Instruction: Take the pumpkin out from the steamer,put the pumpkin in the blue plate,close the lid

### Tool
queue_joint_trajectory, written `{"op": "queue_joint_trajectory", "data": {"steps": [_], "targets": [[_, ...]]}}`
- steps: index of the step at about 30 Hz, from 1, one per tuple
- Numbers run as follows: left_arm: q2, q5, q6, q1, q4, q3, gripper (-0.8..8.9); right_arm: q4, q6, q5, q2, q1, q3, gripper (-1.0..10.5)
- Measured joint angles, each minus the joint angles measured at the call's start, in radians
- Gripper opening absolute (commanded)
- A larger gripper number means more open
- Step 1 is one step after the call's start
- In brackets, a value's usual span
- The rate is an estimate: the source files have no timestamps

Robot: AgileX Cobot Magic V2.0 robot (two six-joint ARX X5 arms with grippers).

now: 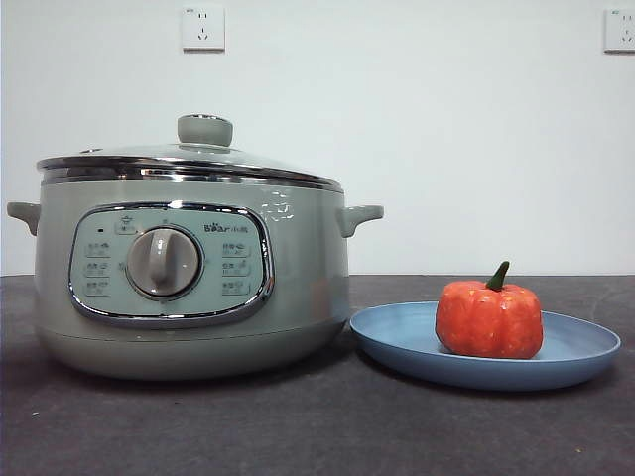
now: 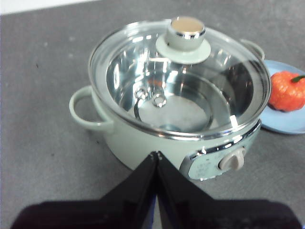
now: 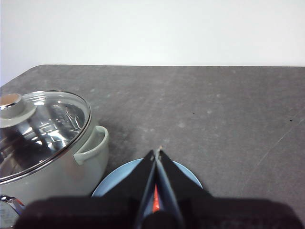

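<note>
The orange-red pumpkin (image 1: 489, 318) with its green stem sits in the blue plate (image 1: 585, 349), to the right of the steamer (image 1: 189, 263). The glass lid (image 1: 198, 157) with its pale-green knob rests shut on the steamer. In the left wrist view my left gripper (image 2: 156, 155) is shut and empty, above the steamer's (image 2: 143, 143) front, with the lid (image 2: 181, 81), pumpkin (image 2: 286, 91) and plate (image 2: 286, 121) beyond. In the right wrist view my right gripper (image 3: 157, 152) is shut and empty above the plate (image 3: 116, 179); a red sliver of pumpkin (image 3: 155, 200) shows between its jaws. Neither gripper shows in the front view.
The dark grey table (image 1: 317, 426) runs out in front of the steamer and plate. A white wall with two sockets (image 1: 202, 28) stands behind. In the right wrist view the table (image 3: 214, 109) stretches to its far edge beyond the plate.
</note>
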Motion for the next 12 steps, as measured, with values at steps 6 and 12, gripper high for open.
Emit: {"op": "queue_joint_trajectory", "data": {"steps": [6, 12], "targets": [[-0.002, 0.000, -0.001, 0.000, 0.000, 0.000, -0.03, 0.000, 0.000, 0.000, 0.000, 0.000, 0.000, 0.0], [-0.119, -0.016, 0.046, 0.068, -0.043, -0.006, -0.03, -0.001, 0.001, 0.000, 0.000, 0.000, 0.000, 0.0]]}}
